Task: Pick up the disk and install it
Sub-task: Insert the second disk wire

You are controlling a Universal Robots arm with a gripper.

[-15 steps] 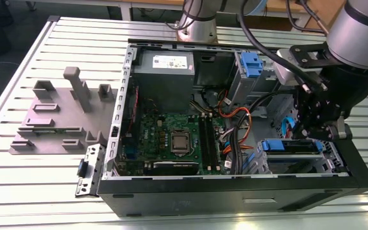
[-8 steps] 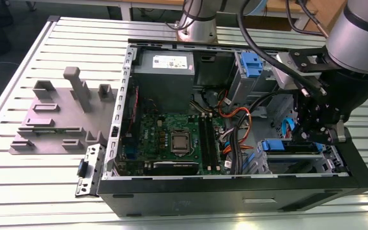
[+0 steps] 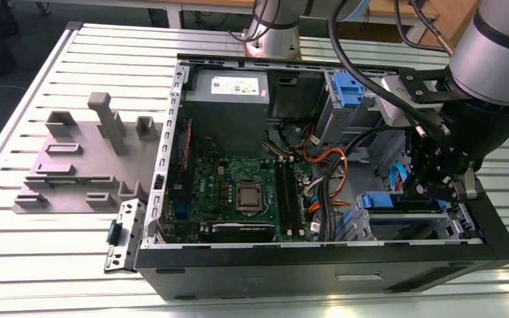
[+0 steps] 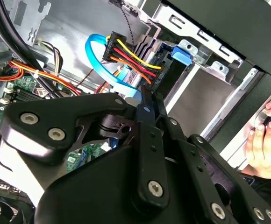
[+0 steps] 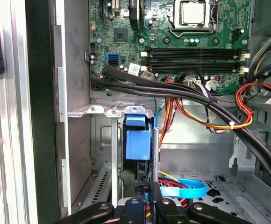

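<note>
The disk point(image 3: 387, 201) sits in the lower drive cage at the front corner of the open computer case, on the exterior view's right. Its blue caddy end point(image 5: 138, 140) faces out of the metal cage in the first wrist view. My gripper point(image 3: 427, 193) reaches down into the case just beside that cage. Its black fingers are closed on the edge of the caddy point(image 5: 148, 187). In the second wrist view the closed gripper point(image 4: 147, 95) points at a black connector with coloured wires point(image 4: 135, 58), with a blue caddy tab point(image 4: 180, 53) beyond.
A second blue caddy point(image 3: 347, 86) sits in the upper bay beside the grey power-supply box point(image 3: 228, 86). Black cables point(image 5: 182, 93) and a blue ribbon cable point(image 5: 187, 189) cross near the cage. A person's hand point(image 4: 266, 140) rests outside the case. A grey fixture point(image 3: 77, 159) lies on the slatted table.
</note>
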